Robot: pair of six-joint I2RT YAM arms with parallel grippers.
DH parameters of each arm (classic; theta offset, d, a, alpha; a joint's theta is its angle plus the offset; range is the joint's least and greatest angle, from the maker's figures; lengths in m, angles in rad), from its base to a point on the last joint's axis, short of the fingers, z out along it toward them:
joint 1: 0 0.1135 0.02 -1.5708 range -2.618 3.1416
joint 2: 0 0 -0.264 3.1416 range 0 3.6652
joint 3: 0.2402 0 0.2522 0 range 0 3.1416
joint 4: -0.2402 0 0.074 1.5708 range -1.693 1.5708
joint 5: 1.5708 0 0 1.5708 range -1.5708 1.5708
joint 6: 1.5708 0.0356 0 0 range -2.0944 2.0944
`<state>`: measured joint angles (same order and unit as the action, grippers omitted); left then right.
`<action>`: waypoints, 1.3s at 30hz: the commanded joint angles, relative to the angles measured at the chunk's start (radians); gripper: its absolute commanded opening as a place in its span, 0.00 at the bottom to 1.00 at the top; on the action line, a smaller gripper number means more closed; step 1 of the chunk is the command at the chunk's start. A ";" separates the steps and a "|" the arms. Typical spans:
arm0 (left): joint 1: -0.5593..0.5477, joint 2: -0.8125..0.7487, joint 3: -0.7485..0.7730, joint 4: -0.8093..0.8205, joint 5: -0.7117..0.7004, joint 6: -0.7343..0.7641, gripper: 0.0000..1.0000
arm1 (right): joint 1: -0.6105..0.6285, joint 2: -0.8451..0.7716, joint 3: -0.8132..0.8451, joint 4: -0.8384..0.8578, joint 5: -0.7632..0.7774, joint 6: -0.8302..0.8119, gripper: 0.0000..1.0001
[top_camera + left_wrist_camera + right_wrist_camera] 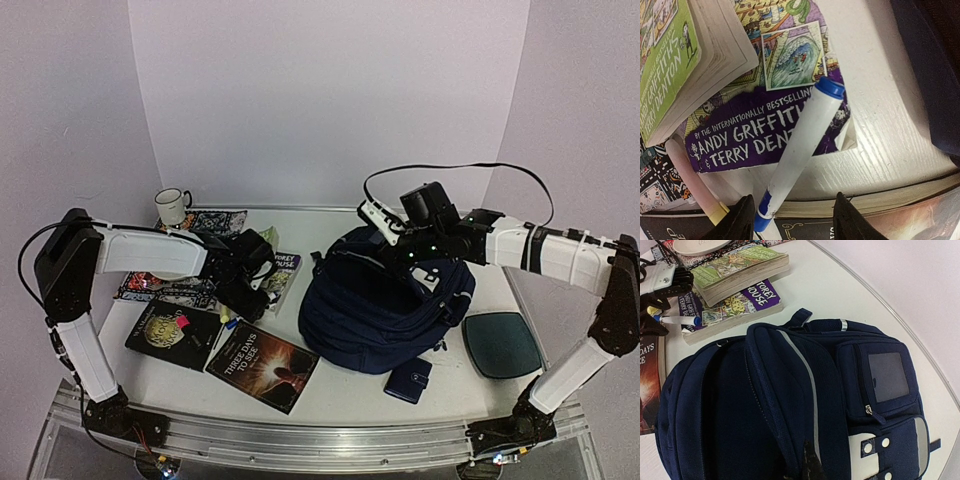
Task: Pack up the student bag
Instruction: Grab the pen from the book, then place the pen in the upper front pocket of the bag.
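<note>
We see a white table [340,400] with the student bag [385,310] lying right of centre, front panel and white patch up, main compartment gaping toward the left edge.

The right gripper [809,465] is down on the bag's opening rim. Its jaws are pinched tight on the rim fabric.

Books sit left of the bag:
- "Three Days to See" book [262,365] is at the near edge.
- A black book with gold disc [172,330] lies just beside it, toward the left edge.
- Behind those is a purple Griffiths/Denton book [765,130], with a green paperback [665,65] lying on its far part.

A teal pad [500,343] is at the right edge. A small navy wallet [408,380] sits at the near edge, just in front of the bag. A mug [172,205] is in the far left corner.

The left gripper [792,210] hangs over the books, fingers [742,220] partway apart. A white marker [800,150] lies across the purple book's near corner, blue cap on the cover. Its tail end sits in the gap, against the left finger, and the gap is wider than the marker, so we see no clamp.

A pink highlighter [690,180] lies just left of the marker.
</note>
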<state>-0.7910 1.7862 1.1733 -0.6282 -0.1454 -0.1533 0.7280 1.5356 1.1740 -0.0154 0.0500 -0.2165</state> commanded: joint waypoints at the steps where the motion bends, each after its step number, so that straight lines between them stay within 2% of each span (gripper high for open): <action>1: -0.002 0.042 0.065 -0.015 -0.029 0.018 0.50 | -0.001 -0.025 0.027 0.096 -0.015 -0.011 0.00; 10: -0.001 0.099 0.095 -0.015 -0.085 0.021 0.31 | -0.001 -0.029 0.017 0.097 -0.015 -0.007 0.00; 15: -0.001 0.079 0.107 -0.017 -0.080 0.021 0.13 | -0.001 -0.025 0.025 0.097 -0.015 -0.007 0.00; 18: -0.001 0.033 0.116 -0.018 -0.068 0.017 0.05 | -0.002 -0.023 0.030 0.097 -0.015 -0.008 0.00; 25: -0.001 -0.090 0.152 -0.017 -0.019 -0.048 0.00 | -0.001 -0.013 0.047 0.097 -0.023 0.009 0.00; 30: -0.001 -0.148 0.180 0.015 0.087 -0.201 0.00 | -0.001 -0.004 0.060 0.101 -0.039 0.020 0.00; 34: -0.001 -0.199 0.142 0.122 0.208 -0.327 0.00 | -0.001 0.004 0.069 0.108 -0.042 0.024 0.00; 39: -0.001 -0.248 0.070 0.331 0.358 -0.491 0.00 | 0.001 0.011 0.084 0.120 -0.073 0.042 0.00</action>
<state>-0.7910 1.5993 1.2852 -0.4990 0.0570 -0.4705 0.7273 1.5486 1.1793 -0.0069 0.0196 -0.1983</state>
